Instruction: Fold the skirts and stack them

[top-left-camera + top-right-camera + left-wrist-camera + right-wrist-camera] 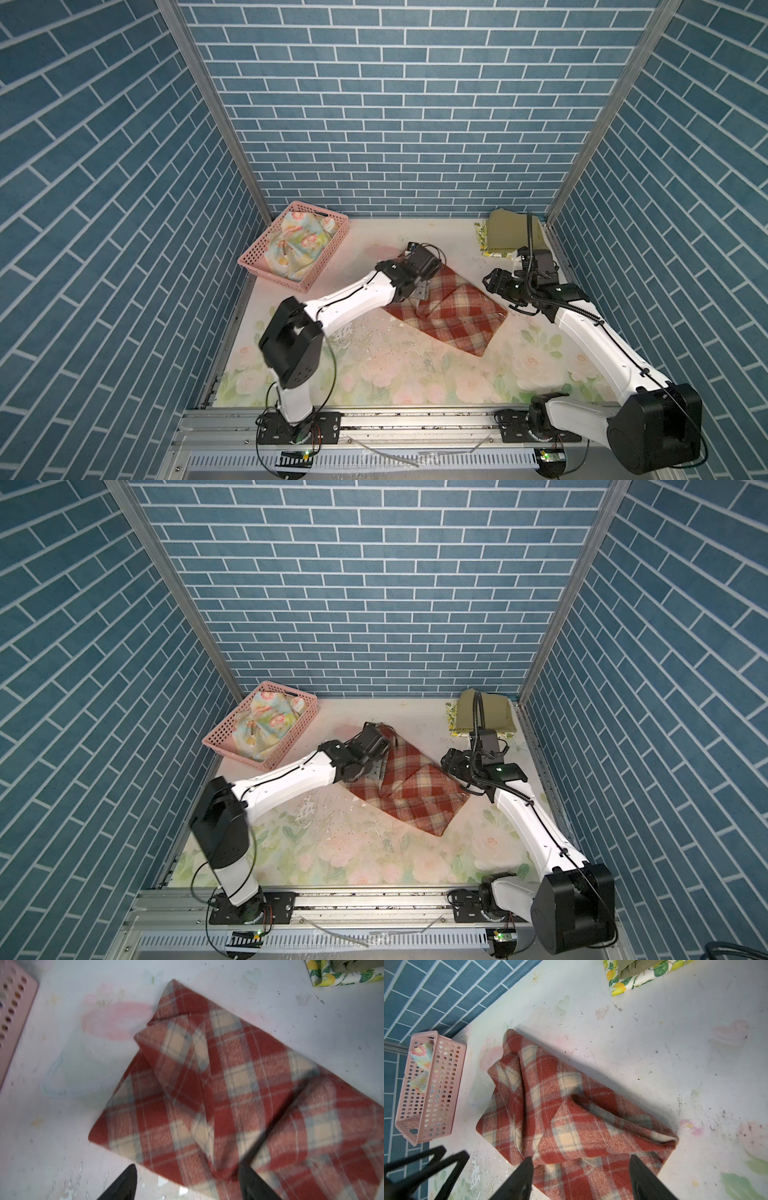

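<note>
Rose-printed table covering (395,374) holds the plaid skirt (457,316); left tool (187,1165) and right tool (581,1157) gape empty over it.

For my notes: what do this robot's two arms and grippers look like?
Both arms match: the left arm and right arm have white shell links with bulky black joint housings. A black ribbed cable conduit arches over the right wrist; thin black wires loop by the left base. The left gripper and right gripper carry black, tapering fingers.
</note>
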Robot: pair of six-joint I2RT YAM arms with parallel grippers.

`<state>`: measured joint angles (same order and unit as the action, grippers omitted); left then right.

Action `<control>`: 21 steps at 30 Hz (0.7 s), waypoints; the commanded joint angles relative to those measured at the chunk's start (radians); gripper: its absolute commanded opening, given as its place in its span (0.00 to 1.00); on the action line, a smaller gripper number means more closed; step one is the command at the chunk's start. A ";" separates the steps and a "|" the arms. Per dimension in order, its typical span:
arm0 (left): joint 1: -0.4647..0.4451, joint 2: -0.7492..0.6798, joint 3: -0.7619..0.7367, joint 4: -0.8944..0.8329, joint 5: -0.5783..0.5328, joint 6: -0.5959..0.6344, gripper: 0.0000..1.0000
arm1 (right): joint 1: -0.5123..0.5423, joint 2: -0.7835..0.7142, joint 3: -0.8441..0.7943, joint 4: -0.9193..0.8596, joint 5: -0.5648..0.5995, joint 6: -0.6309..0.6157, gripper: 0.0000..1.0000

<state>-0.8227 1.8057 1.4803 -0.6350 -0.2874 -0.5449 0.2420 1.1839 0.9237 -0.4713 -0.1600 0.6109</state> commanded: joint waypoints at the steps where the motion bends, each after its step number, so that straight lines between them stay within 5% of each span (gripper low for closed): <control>1: 0.011 0.174 0.170 -0.165 -0.125 0.120 0.76 | -0.013 -0.087 -0.064 0.044 0.045 0.059 0.72; 10: 0.114 0.487 0.505 -0.126 -0.104 0.113 0.72 | -0.018 -0.175 -0.139 0.089 0.019 0.098 0.72; 21: 0.158 0.588 0.535 0.067 -0.030 0.001 0.65 | -0.017 -0.166 -0.172 0.134 -0.007 0.115 0.70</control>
<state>-0.6586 2.3825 2.0098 -0.6334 -0.3405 -0.4988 0.2268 1.0164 0.7681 -0.3698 -0.1551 0.6926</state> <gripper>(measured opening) 0.652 0.703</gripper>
